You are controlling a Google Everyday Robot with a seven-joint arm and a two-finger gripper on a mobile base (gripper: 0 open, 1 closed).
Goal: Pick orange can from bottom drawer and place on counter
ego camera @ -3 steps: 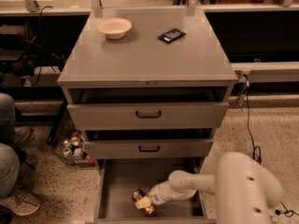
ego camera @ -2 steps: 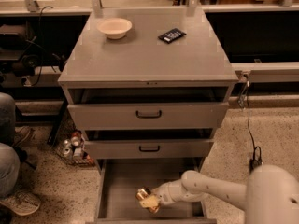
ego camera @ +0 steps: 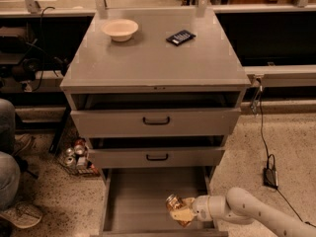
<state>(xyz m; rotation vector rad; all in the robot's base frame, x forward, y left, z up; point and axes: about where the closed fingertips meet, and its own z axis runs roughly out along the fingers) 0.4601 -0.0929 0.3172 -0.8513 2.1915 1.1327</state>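
The orange can [ego camera: 173, 202], shiny orange-gold with a silver top, is held tilted well above the floor of the open bottom drawer [ego camera: 138, 196], toward its front right. My gripper [ego camera: 180, 212] reaches in from the lower right on a white arm and is shut on the can. The counter [ego camera: 148, 58] is the broad grey top of the cabinet, well above the gripper.
A cream bowl [ego camera: 120, 29] and a small black device [ego camera: 180, 37] lie on the counter's far part. The two upper drawers [ego camera: 156, 121] with black handles stand slightly open. Red-and-silver cans [ego camera: 75, 152] cluster on the floor left of the cabinet. A person's legs [ego camera: 10, 172] are at the left edge.
The arm has drawn back to the right and lifted; the can has risen off the drawer floor and moved right and toward the drawer's front with the gripper.
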